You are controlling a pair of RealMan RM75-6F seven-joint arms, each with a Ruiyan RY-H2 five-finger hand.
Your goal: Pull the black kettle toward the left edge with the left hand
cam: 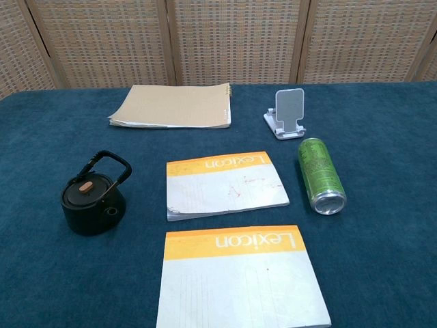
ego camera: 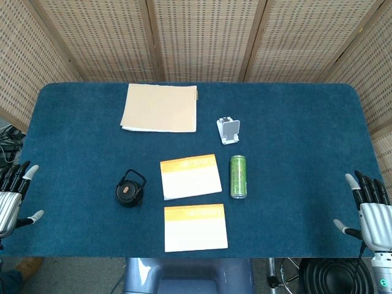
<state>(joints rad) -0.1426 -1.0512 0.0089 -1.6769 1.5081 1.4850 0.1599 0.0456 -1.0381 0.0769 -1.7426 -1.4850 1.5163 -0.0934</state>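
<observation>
The small black kettle (ego camera: 130, 190) (cam: 92, 201) stands upright on the blue table, left of centre, with its wire handle raised and a brown knob on its lid. My left hand (ego camera: 13, 195) hangs at the table's left edge, fingers spread and holding nothing, well to the left of the kettle. At the right edge my right hand (ego camera: 369, 205) is likewise open and holds nothing. Neither hand appears in the chest view.
Two orange-and-white Lexicon booklets (ego camera: 190, 176) (ego camera: 195, 227) lie right of the kettle. A green can (ego camera: 238, 176) lies on its side to the right of them. A tan notebook (ego camera: 160, 108) and a white phone stand (ego camera: 228, 130) sit further back.
</observation>
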